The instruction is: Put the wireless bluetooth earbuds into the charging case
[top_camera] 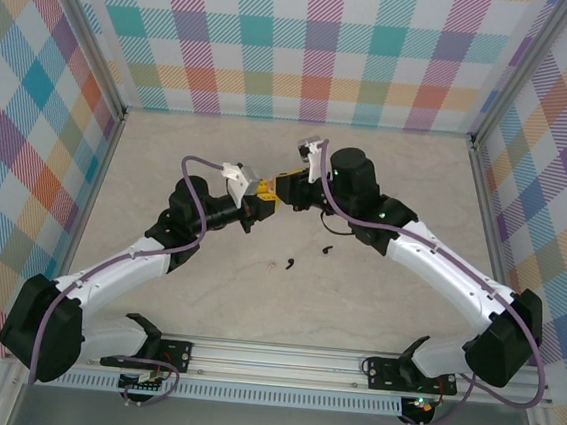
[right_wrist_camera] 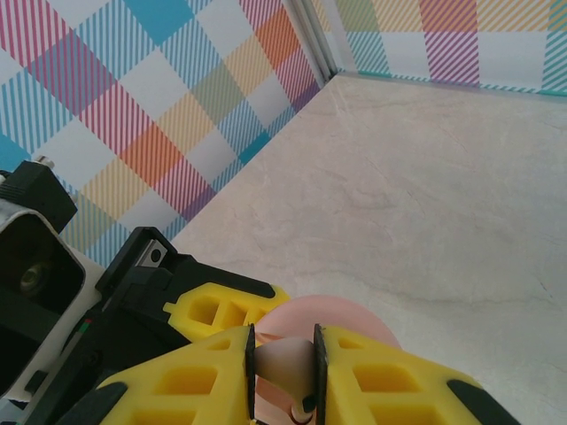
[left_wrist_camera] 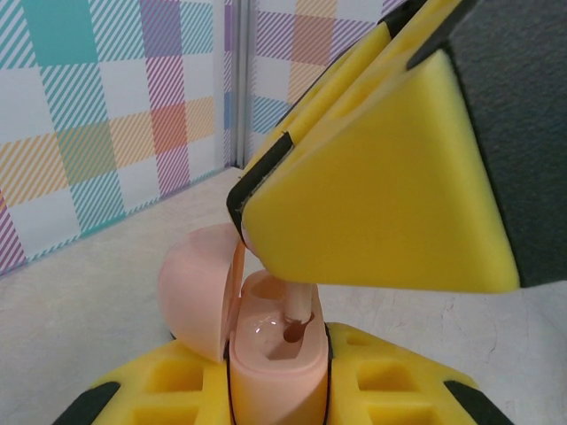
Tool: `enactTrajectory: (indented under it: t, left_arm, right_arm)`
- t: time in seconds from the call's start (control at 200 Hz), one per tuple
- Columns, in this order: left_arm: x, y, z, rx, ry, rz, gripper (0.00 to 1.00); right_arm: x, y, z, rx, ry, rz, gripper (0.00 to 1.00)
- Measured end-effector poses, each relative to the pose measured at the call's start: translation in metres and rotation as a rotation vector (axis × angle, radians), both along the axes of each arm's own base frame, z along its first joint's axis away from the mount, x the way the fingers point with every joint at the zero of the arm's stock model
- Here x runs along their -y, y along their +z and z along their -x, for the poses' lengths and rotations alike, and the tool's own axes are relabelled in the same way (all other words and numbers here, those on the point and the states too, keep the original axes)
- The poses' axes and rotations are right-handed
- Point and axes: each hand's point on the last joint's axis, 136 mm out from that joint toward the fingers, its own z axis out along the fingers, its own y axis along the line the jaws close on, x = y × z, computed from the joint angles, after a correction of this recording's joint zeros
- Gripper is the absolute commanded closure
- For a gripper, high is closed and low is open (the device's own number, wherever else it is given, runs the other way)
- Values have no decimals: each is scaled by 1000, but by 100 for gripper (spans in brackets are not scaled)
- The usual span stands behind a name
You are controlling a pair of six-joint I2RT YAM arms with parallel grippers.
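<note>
Two black earbuds (top_camera: 289, 264) lie loose on the surface (top_camera: 205, 295). The left pincer (left_wrist_camera: 276, 398) clamps the open pink charging case (left_wrist_camera: 199, 292), while the right pincer (right_wrist_camera: 283, 367) pinches the whitish earbud (left_wrist_camera: 296, 308), stem down in a socket.

You had the whitish earbud (right_wrist_camera: 288, 365) pinched in your right gripper (right_wrist_camera: 283, 351) at bottom center, pink charging case (right_wrist_camera: 345, 316) just behind it.
</note>
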Motion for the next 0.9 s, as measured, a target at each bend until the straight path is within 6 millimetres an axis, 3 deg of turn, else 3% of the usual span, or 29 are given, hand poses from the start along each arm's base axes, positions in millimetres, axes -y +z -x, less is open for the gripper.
enactTrajectory:
  t: [0.9]
  left_arm:
    - [1,-2,-3,-31,8,0,86]
  right_arm:
    - [-6,-11,0,-20,14,61,68]
